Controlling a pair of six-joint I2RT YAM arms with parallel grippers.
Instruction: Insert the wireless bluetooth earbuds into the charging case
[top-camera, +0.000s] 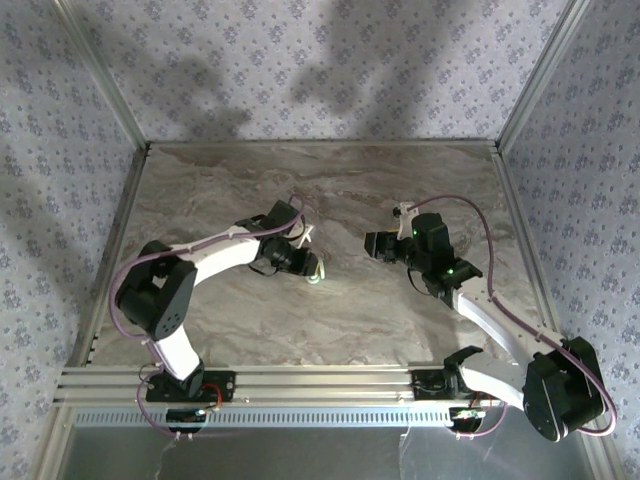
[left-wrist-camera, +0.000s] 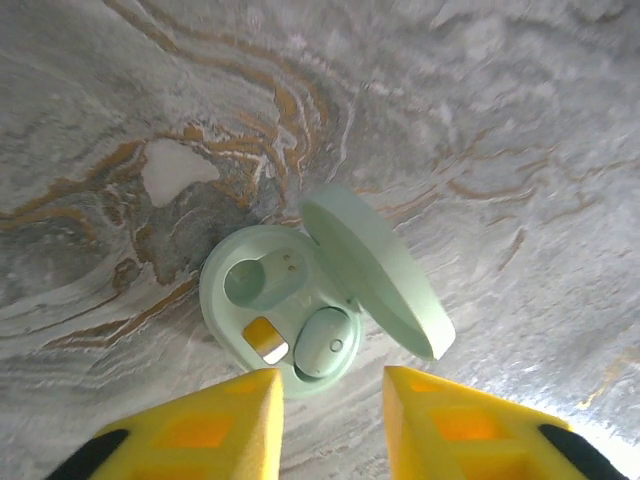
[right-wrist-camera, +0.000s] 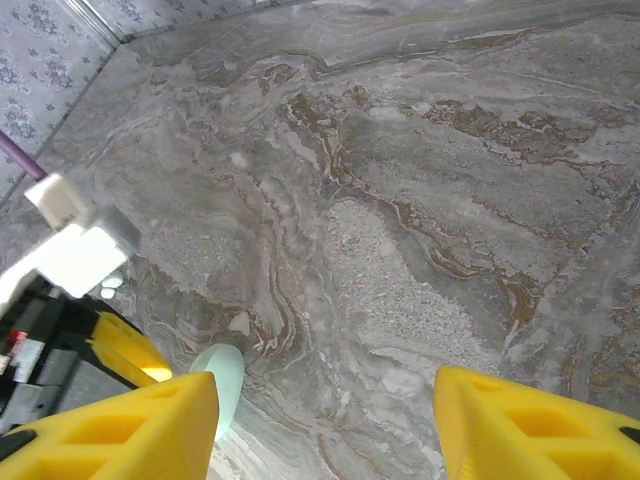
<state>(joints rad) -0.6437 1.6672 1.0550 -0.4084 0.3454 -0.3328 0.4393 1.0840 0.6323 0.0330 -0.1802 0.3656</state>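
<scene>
I work on a table (top-camera: 330, 320) with a gray marble top, veined in brown and white. Behind the table and on its left and right stand walls (top-camera: 320, 60) with pale wallpaper of small flowers. Soft shadows (top-camera: 200, 90) lie on the wall behind the table. Metal posts (top-camera: 100, 70) rise from its far corners, and a metal rail (top-camera: 320, 385) runs along its near edge.

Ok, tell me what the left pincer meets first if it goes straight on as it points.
Likely the open charging case, at its near rim beside the seated earbud, though the gap to it is hard to judge.
</scene>
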